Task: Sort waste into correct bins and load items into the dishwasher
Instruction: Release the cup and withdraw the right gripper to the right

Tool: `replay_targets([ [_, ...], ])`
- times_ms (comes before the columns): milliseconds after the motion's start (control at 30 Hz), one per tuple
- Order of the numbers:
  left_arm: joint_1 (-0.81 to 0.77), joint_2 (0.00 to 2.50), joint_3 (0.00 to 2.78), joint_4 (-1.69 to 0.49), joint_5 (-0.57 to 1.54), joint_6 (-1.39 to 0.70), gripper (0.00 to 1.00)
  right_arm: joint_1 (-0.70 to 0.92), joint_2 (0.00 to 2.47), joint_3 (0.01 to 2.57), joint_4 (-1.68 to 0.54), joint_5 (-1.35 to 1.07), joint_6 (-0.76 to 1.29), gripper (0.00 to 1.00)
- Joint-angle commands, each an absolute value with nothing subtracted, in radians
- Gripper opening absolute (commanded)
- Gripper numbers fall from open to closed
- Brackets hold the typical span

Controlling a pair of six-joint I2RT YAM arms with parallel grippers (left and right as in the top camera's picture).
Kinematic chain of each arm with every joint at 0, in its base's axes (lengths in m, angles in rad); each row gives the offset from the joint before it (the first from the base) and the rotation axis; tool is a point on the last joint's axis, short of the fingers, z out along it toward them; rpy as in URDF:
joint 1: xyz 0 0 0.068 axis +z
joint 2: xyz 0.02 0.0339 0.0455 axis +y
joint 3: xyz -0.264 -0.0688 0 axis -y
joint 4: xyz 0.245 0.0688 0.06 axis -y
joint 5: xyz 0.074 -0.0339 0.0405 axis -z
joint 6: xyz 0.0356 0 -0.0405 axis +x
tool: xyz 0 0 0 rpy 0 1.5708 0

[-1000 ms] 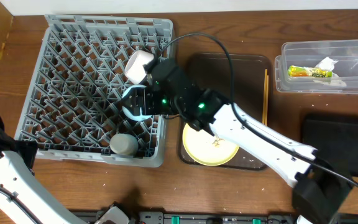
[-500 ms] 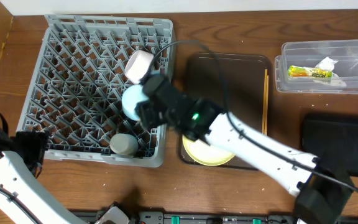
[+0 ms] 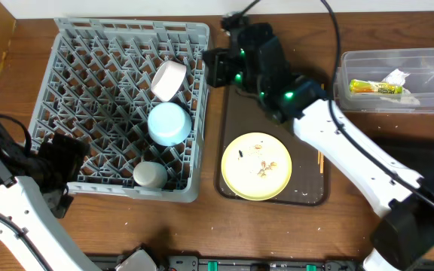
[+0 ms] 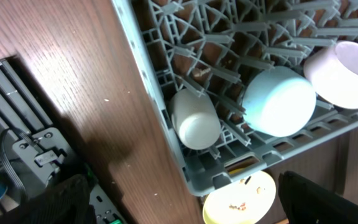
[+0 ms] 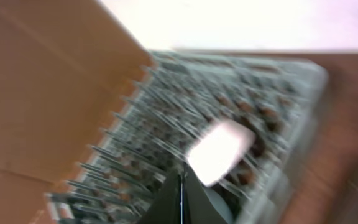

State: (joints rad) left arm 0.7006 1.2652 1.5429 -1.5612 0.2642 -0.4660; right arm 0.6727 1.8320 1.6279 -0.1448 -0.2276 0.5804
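The grey dishwasher rack holds a white bowl, a light blue bowl and a small white cup. My right gripper hovers shut and empty over the rack's far right edge; its view is blurred, with the shut gripper pointing at the white bowl. The yellow plate carries crumbs. A chopstick tip shows beside the arm. The clear tub holds the wrapper and tissue. My left gripper stands open and empty beside the rack's near left corner, left of the cup.
The plate rests on a dark brown tray right of the rack. My right arm stretches across the tray's far edge and hides part of the table's right side. The near table edge and dark equipment lie by my left gripper.
My right gripper let go of the light blue bowl in the rack, shut, and swung back to the rack's far right edge. My left arm edged toward the rack.
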Motion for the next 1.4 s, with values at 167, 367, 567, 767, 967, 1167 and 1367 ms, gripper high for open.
replay_targets([
  [167, 0.686, 1.261, 1.542, -1.59, 0.276, -0.445, 0.98, 0.693, 2.058, 1.646, 0.119, -0.334, 0.59, 0.01],
  [367, 0.665, 1.261, 1.525, -1.582, 0.281, -0.398, 0.98, 0.701, 2.171, 1.682, 0.296, -0.33, 0.639, 0.03],
  [567, 0.539, 1.261, 1.459, -1.491, 0.376, -0.189, 0.98, 0.705, 2.178, 1.688, 0.288, -0.342, 0.63, 0.03],
  [767, 0.388, 1.269, 1.41, -1.327, 0.43, -0.124, 0.98, 0.674, 2.162, 1.688, 0.154, -0.348, 0.627, 0.02],
  [967, 0.361, 1.274, 1.41, -1.118, 0.456, -0.163, 0.98, 0.545, 2.069, 1.688, -0.133, -0.35, 0.618, 0.01],
  [1167, 0.346, 1.283, 1.409, -0.878, 0.503, -0.162, 0.24, 0.388, 1.937, 1.688, -0.428, -0.386, 0.498, 0.01],
  [1367, 0.268, 1.411, 1.409, -0.655, 0.426, -0.162, 0.08, 0.253, 1.812, 1.688, -0.677, -0.387, 0.473, 0.01],
])
